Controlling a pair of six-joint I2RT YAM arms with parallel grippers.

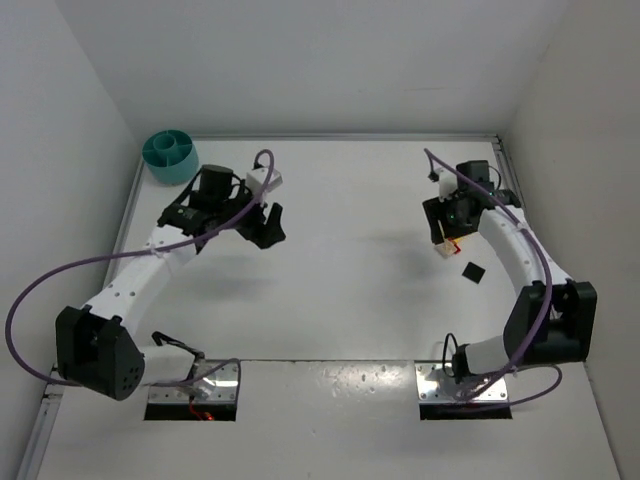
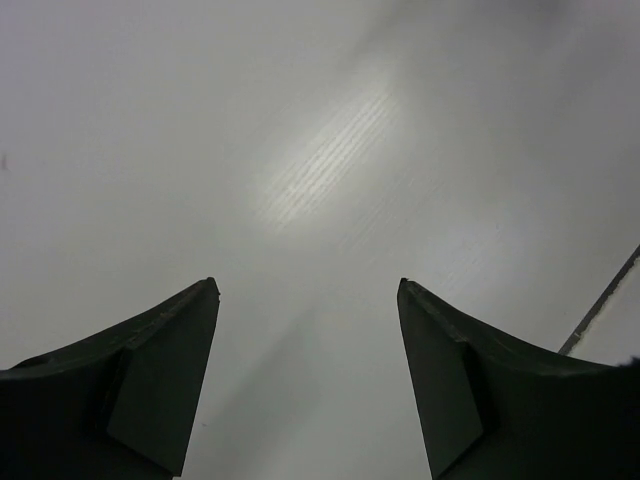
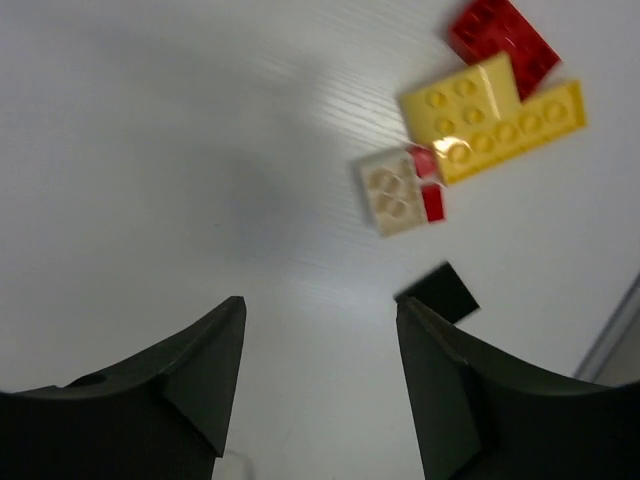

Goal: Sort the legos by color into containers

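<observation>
Far left, the teal bowl sits in the counter's back corner, well apart from every brick. Near it the left claw hangs over bare surface, jaws spread and empty, apparently kept clear of the work. To the right, the right claw hovers with jaws also apart, holding nothing. It seems lined up for a pick on the legos just beyond it: a red plate, yellow pieces, a cream brick and a black tile, none yet sorted.

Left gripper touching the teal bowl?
Apart. Top view: the left gripper, jaws open, hangs over the table, well right of the teal bowl.
</observation>
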